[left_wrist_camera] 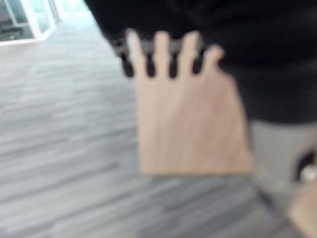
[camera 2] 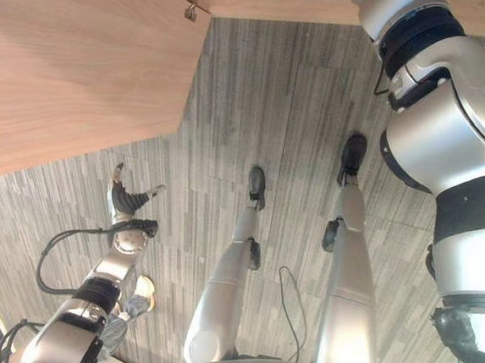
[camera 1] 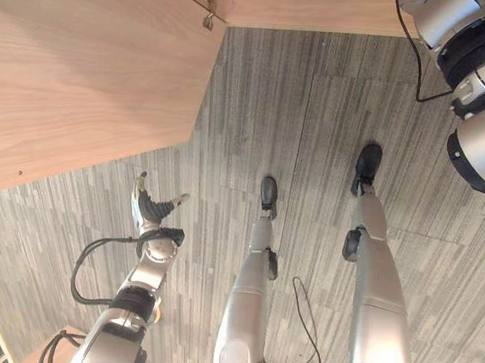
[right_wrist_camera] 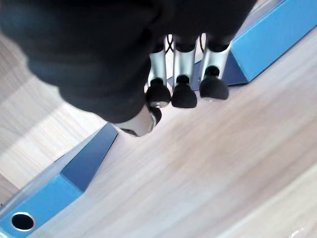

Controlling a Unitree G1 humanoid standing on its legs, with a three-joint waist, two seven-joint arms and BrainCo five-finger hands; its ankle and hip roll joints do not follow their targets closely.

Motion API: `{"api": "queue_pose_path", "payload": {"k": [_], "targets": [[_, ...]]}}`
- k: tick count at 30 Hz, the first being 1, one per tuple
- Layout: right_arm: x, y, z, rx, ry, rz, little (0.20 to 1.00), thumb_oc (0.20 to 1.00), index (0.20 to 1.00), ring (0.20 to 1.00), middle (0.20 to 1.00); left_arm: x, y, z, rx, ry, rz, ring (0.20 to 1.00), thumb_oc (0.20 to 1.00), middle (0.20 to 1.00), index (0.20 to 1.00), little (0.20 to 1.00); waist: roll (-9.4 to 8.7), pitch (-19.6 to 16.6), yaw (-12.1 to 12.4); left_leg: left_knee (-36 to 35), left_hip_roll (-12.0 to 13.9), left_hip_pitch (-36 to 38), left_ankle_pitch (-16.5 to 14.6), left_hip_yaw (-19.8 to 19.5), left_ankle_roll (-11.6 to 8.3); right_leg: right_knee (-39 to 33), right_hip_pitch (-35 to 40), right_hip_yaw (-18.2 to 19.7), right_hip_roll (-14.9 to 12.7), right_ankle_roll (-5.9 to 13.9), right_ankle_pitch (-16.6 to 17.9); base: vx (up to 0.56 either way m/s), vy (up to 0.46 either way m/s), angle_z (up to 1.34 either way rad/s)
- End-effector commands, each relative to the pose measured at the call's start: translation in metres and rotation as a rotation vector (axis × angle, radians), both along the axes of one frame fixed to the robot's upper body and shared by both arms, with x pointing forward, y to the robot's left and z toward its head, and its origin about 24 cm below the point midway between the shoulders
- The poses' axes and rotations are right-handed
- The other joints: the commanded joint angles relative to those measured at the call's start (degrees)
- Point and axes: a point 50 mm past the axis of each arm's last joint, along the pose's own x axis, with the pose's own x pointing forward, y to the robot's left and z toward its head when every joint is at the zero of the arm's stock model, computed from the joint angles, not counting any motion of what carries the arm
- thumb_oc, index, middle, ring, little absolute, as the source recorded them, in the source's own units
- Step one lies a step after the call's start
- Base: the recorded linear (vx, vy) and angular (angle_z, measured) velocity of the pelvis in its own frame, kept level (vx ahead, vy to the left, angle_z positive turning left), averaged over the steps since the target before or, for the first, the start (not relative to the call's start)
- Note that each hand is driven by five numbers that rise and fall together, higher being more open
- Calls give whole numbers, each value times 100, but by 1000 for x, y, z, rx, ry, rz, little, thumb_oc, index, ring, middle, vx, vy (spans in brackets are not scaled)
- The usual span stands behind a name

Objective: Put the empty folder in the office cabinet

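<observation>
Across the right wrist view's lower left and upper right, the blue folder [right_wrist_camera: 44, 198] lay on a light wooden surface [right_wrist_camera: 208, 163], directly behind the right hand [right_wrist_camera: 183, 74], whose dark-tipped fingers [right_wrist_camera: 184, 94] curled around its edge, grasping it. At lower left of the left eye view, the left hand [camera 1: 147, 208] hung released above grey carpet [camera 1: 305, 125], beside the wooden cabinet [camera 1: 72, 77].

L robot hand [camera 1: 149, 208] low, fingers straight | R robot hand [right_wrist_camera: 163, 94] fingers curled
</observation>
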Motion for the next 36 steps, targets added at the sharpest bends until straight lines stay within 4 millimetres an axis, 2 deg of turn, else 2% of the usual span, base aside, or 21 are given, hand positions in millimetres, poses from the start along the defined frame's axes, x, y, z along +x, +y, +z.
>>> {"api": "queue_pose_path", "payload": {"k": [1,4,6,12,13,15,19,21,22,24,25,26,27,28,29,30,31,32,34,35,36], "targets": [[-5,23,15,-35,-59,23,200,200,200,200,200,-18,49,-6,69,31,134,1000,1000,1000,1000,1000,-415,-70,93,931,282,430,-1227,1,-9,1062,-121,668,-65,621,-1149,-13,48,19],[-3,13,9,3,-35,0,200,200,200,200,200,-17,49,-5,60,25,140,1000,1000,1000,1000,1000,-446,-77,71,1148,254,303,-1346,9,33,1195,-167,738,-88,592,-1204,3,26,5],[1,2,0,52,-9,-16,200,200,200,200,200,-20,52,-8,57,39,148,1000,1000,1000,1000,1000,-477,-116,74,1298,273,218,-1442,-15,59,1241,-172,719,-84,581,-1213,0,0,0],[12,-6,-36,124,52,24,200,200,200,200,200,-33,57,-21,89,101,132,1000,1000,1000,1000,1000,-493,-173,5,1242,281,560,-1584,-52,59,1050,285,592,-78,605,-1193,-18,30,-2],[13,-6,-41,137,64,32,200,200,200,200,200,-33,59,-21,94,104,138,1000,1000,1000,1000,1000,-533,-144,-56,1234,222,548,-1469,-39,76,930,308,561,-140,571,-978,-85,49,-3],[14,-8,-46,145,74,36,200,200,200,200,200,-34,60,-22,99,114,134,1000,1000,1000,1000,1000,-533,-148,-84,1239,205,599,-1497,-42,81,890,383,552,-141,579,-965,-42,52,-3],[22,-15,-102,193,183,85,200,200,200,200,200,-43,68,-35,120,181,158,1000,1000,1000,1000,1000,-659,-87,-301,1221,184,1125,-1649,9,77,349,1181,457,-164,676,-752,-9,81,-2],[22,-14,-108,184,192,102,200,200,200,200,200,-45,71,-36,124,192,170,1000,1000,1000,1000,1000,-685,-53,-353,1256,186,1197,-1682,18,88,249,1332,424,-185,686,-711,-32,76,-4],[19,-24,-143,206,249,121,200,200,200,200,200,-51,77,-42,119,221,197,1000,1000,1000,1000,1000,-775,24,-475,1316,175,1440,-1753,79,91,-13,1733,375,-195,728,-604,-38,81,-4],[19,-25,-143,207,249,121,200,200,200,200,200,-51,77,-42,119,222,197,1000,1000,1000,1000,1000,-774,32,-471,1313,178,1455,-1754,79,91,-22,1751,373,-193,728,-600,-32,65,-4],[8,-48,-184,213,304,101,200,200,200,200,200,-74,71,-53,131,230,193,1000,1000,1000,1000,1000,-856,112,-508,1417,147,1665,-1855,77,139,-248,2128,270,-254,759,-505,-63,112,-22],[-16,-66,-253,237,434,96,200,200,200,200,200,-108,64,-83,112,336,192,1000,1000,1000,1000,1000,-989,153,-608,1430,110,1950,-1910,87,169,-526,2579,187,-333,814,-382,-51,146,-12],[-27,-53,-280,193,507,153,200,200,200,200,200,-109,59,-94,130,408,181,1000,1000,1000,1000,1000,-1076,176,-720,1506,115,2051,-1983,116,205,-565,2713,193,-316,830,-360,-34,102,-7],[-27,-53,-280,193,507,152,200,200,200,200,200,-109,59,-94,131,408,180,1000,1000,1000,1000,1000,-1094,169,-733,1483,84,2041,-1948,111,212,-583,2707,193,-347,836,-338,-4,91,5],[-66,-83,-353,331,670,29,200,200,200,200,200,-141,58,-112,155,481,185,1000,1000,1000,1000,1000,-1123,120,-668,1467,82,2331,-2034,68,238,-784,3135,45,-413,890,-291,9,111,-24],[-86,-82,-378,344,748,42,200,200,200,200,200,-142,64,-118,186,540,220,1000,1000,1000,1000,1000,-1244,69,-806,1415,62,2522,-2037,124,269,-888,3311,60,-455,920,-261,50,123,-30],[-110,-94,-410,441,822,-60,200,200,200,200,200,-149,60,-118,198,497,226,1000,1000,1000,1000,1000,-1269,38,-745,1468,39,2644,-2112,86,314,-942,3506,-12,-473,938,-243,49,74,-12],[-110,-94,-410,442,823,-60,200,200,200,200,200,-149,61,-118,199,497,226,1000,1000,1000,1000,1000,-1291,31,-759,1451,11,2638,-2082,81,320,-959,3505,-14,-500,942,-224,36,103,12],[-160,-101,-464,557,993,-198,200,200,200,200,200,-159,66,-126,196,560,284,1000,1000,1000,1000,1000,-1415,-153,-817,1449,4,3059,-2186,129,380,-1130,3989,-91,-487,1004,-232,26,114,8],[-175,-105,-475,591,1027,-236,200,200,200,200,200,-172,65,-134,192,621,267,1000,1000,1000,1000,1000,-1458,-203,-800,1443,-24,3181,-2214,118,422,-1174,4146,-132,-503,1036,-232,14,34,-9],[-175,-104,-475,591,1027,-236,200,200,200,200,200,-172,66,-134,193,621,267,1000,1000,1000,1000,1000,-1482,-210,-815,1421,-55,3172,-2180,113,429,-1184,4136,-133,-534,1040,-217,-2,11,-4]]}}
